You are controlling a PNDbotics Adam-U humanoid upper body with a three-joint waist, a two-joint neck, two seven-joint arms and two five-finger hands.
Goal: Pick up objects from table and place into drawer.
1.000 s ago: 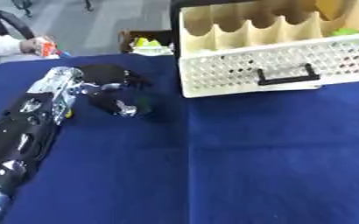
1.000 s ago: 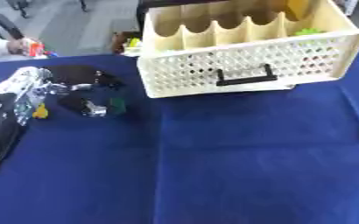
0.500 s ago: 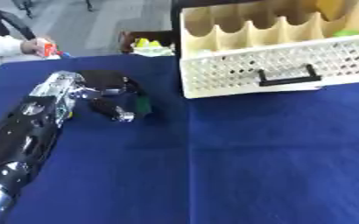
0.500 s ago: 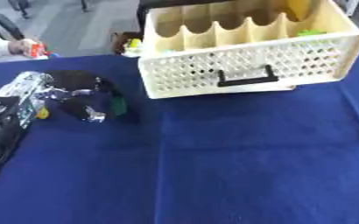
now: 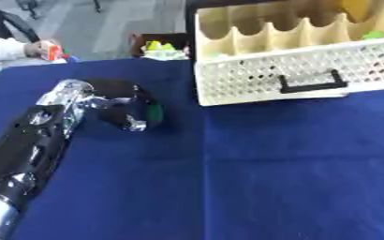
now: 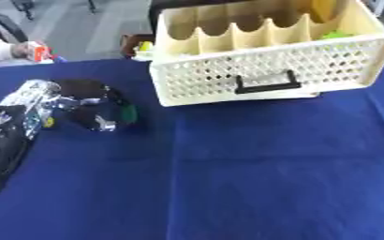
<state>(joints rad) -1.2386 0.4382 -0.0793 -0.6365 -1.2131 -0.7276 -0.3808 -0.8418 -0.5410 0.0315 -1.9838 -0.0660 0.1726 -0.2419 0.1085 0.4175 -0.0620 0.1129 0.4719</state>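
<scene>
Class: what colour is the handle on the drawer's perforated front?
Black handle, clearest in the right eye view.

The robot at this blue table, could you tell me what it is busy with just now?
Its left hand is down on the blue table, fingers curled round a small green thing whose shape I cannot make out. The cream drawer with a black handle stands apart, to the hand's right and a little farther back, with something green already in one far compartment. The right hand is out of sight.
</scene>
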